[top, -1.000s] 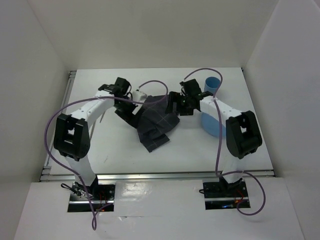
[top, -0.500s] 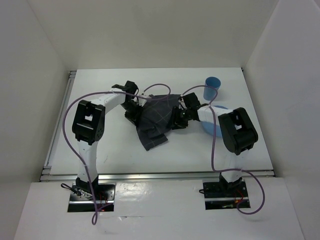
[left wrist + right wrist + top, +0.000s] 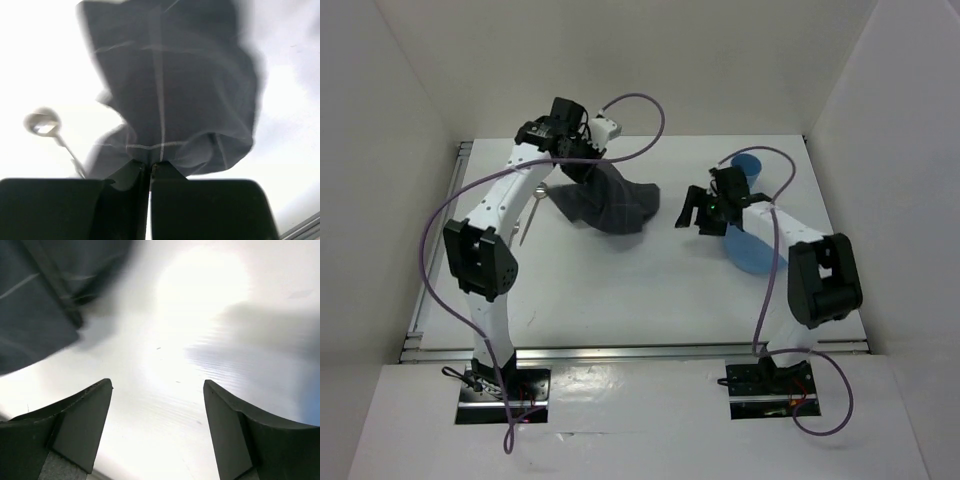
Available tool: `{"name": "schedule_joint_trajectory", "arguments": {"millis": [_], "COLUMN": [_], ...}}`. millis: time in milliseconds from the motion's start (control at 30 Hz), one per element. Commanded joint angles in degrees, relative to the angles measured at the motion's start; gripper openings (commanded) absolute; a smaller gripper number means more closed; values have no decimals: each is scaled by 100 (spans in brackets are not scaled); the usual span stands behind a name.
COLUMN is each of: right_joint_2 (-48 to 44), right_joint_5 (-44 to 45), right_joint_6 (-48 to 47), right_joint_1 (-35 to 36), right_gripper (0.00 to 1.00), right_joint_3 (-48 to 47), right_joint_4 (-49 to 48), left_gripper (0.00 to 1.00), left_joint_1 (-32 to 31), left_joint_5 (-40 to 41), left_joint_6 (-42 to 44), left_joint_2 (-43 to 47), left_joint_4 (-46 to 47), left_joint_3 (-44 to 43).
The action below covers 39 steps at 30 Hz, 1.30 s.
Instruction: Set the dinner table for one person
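Large flat white rectangular dinner table (image 3: 620, 300), metal rails along its near and left edges, fills the floor of a white-walled booth, with both arm bases at its near edge.

Far-left part of the surface: left gripper (image 3: 583, 163) is raised, jaws clenched on a fold of a dark grey checked cloth (image 3: 610, 203). The wrist view shows the pinch at the fingertips (image 3: 150, 170), with the cloth (image 3: 170, 90) hanging bunched below. Cannot tell whether its lower edge touches the surface.

Just left of the cloth: thin metal spoon (image 3: 528, 212) flat on the table, bowl toward the far edge (image 3: 42, 122).

Right half: right gripper (image 3: 695, 210) has its jaws spread and grasps nothing (image 3: 157, 425).

Far-right corner: light blue cup (image 3: 748, 165). Nearer, along the right edge: light blue round plate (image 3: 752, 252), partly under the right arm.
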<state>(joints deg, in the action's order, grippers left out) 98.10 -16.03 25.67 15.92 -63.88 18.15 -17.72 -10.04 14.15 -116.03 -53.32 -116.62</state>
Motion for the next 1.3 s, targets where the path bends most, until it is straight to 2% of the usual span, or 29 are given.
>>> {"name": "schedule_joint_trajectory", "arguments": {"millis": [0, 133, 233, 267, 333, 367, 400, 500, 600, 700, 733, 833, 900, 1033, 1133, 1267], "right_joint_2": [-871, -1180, -1232, -1232, -1101, -1101, -1040, -925, -733, -399, -67, 715, 1008, 1149, 1273, 1483], "right_joint_5": [776, 1040, 1173, 1242, 1313, 1374, 1375, 1270, 684, 259, 206, 345, 207, -530, -796, -735], "right_joint_6": [-18, -18, -71, -71, -71, -71, -71, -71, -175, -448, -510, -677, -677, -388, -212, -159], "right_joint_1": [-352, -529, -529, -529, -529, -529, -529, -529, -529, -345, -275, 94, 218, 218, 349, 543], "right_gripper": [82, 86, 89, 92, 95, 97, 97, 98, 100, 100, 100, 100, 100, 100, 100, 100], "right_joint_3": [-310, -370, -424, -424, -477, -477, -477, -477, -477, -703, -801, -1319, -1417, -1005, -934, -934], "right_joint_4": [443, 496, 619, 698, 778, 830, 830, 830, 559, 364, 425, 759, 909, 129, -128, -146], "left_gripper": [0, 0, 19, 36, 52, 74, 100, 100, 100, 100, 100, 96, 96, 100, 100, 100], "left_joint_1": [-460, -1040, -1392, -1462, -1577, -1638, -1639, -1639, -1167, -656, -358, -5, -4, 57, 390, 1373], "left_joint_5": [12, -419, -559, -621, -841, -911, -981, -806, -885, -536, -134, 12, 11, 345, 398, -583], "left_joint_6": [902, 1361, 1554, 1625, 1914, 2029, 2117, 2363, 2216, 1478, 1285, 906, 686, 177, -456, -897], "left_joint_2": [695, 757, 757, 757, 757, 757, 827, 1317, 1609, 1785, 1785, 1479, 1338, 1389, 1390, 1267], "left_joint_4": [-889, -1540, -1769, -1865, -2111, -2399, -2507, -2508, -2351, -1815, -1492, -1558, -1533, -690, -355, -582], "left_joint_3": [-248, 524, 1333, 1709, 2062, 2386, 2555, 3143, 2962, 2838, 2898, 3144, 3520, 3787, 3193, 2443]}}
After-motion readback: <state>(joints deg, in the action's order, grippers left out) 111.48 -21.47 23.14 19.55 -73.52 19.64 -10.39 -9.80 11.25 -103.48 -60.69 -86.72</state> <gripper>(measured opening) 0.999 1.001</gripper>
